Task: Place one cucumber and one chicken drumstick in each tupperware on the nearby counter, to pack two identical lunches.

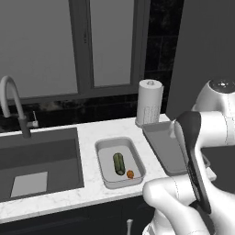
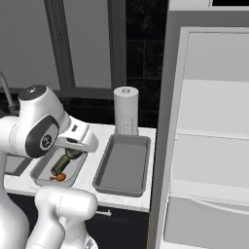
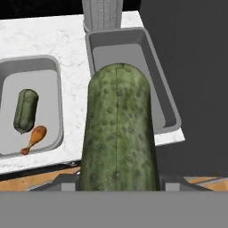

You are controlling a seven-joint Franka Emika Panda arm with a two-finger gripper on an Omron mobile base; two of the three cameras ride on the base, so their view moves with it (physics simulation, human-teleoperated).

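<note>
Clamped in the pincer (image 3: pixel 118 185), a cucumber (image 3: pixel 118 133) fills the hand view's lower centre; stiff, bumpy-skinned and probably light, it seems best gripped mid-length. Beyond, upper centre, waits the bare darker tupperware (image 3: pixel 158 84); at left the lighter tupperware (image 3: pixel 55 71) holds another cucumber (image 3: pixel 25 110) and a drumstick (image 3: pixel 34 139)

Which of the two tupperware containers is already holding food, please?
The smaller, lighter tupperware nearer the sink: it holds a cucumber and a chicken drumstick. The larger, darker tupperware beside the paper towel roll is empty.
</note>
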